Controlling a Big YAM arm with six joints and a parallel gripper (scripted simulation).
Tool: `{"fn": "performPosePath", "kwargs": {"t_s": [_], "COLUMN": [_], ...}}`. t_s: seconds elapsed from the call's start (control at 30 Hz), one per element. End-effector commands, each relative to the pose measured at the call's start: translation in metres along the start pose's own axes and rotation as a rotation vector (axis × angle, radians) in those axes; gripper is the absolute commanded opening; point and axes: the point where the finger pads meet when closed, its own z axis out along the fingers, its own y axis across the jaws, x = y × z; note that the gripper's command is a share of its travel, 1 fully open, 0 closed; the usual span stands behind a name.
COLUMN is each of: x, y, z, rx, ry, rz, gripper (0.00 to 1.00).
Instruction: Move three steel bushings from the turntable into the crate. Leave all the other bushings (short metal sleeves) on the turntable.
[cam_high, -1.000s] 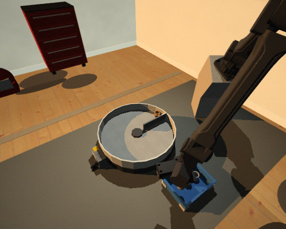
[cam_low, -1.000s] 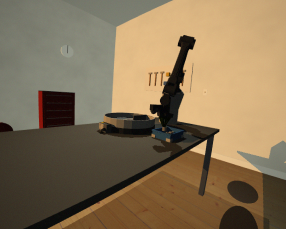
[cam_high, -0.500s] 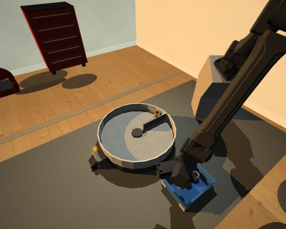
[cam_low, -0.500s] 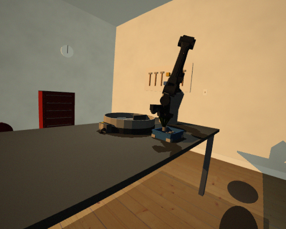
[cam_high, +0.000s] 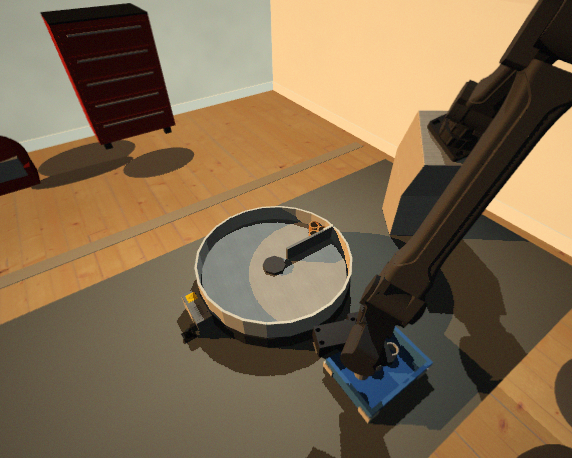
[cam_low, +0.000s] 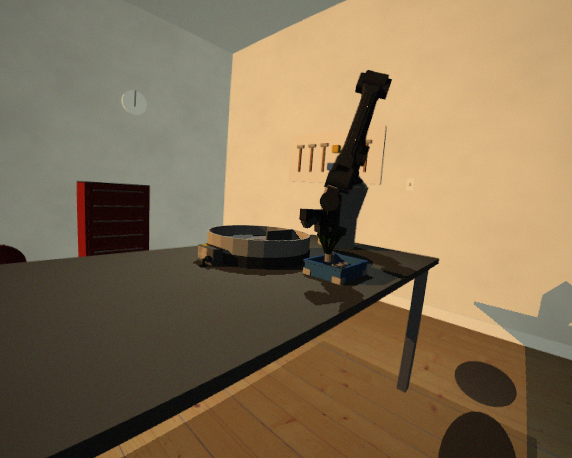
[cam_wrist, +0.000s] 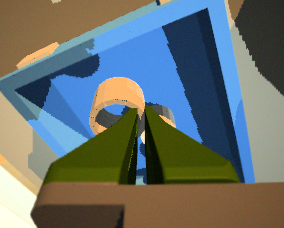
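My gripper is shut on the wall of a steel bushing, which hangs at the fingertips over the blue crate. Another bushing lies in the crate, partly hidden behind the fingers. A pale ring-shaped bushing shows inside the crate in the top view. The arm hides part of the crate there. The turntable stands beside the crate. A small cluster of bushings sits on it, by the far rim and the divider; their count is unclear.
The raised turntable wall runs around the disc, with a dark divider and a central hub inside. A small box with a yellow top is at the turntable's left side. A large block stands behind the arm. The crate is near the table edge.
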Motion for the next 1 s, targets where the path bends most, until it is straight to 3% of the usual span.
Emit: {"fn": "performPosePath", "kwargs": {"t_s": [0.0,0.1,0.43,0.97], "x": [-0.014,-0.010,-0.011,-0.003], "y": [0.016,0.010,0.009,0.009], "z": [-0.010,0.004,0.011,0.039], "rx": [-0.027,-0.015,-0.015,-0.016], "ry": [-0.029,-0.018,-0.020,-0.013], "rz": [0.004,0.006,0.007,0.000], "gripper": [0.00,0.00,0.00,0.00]}}
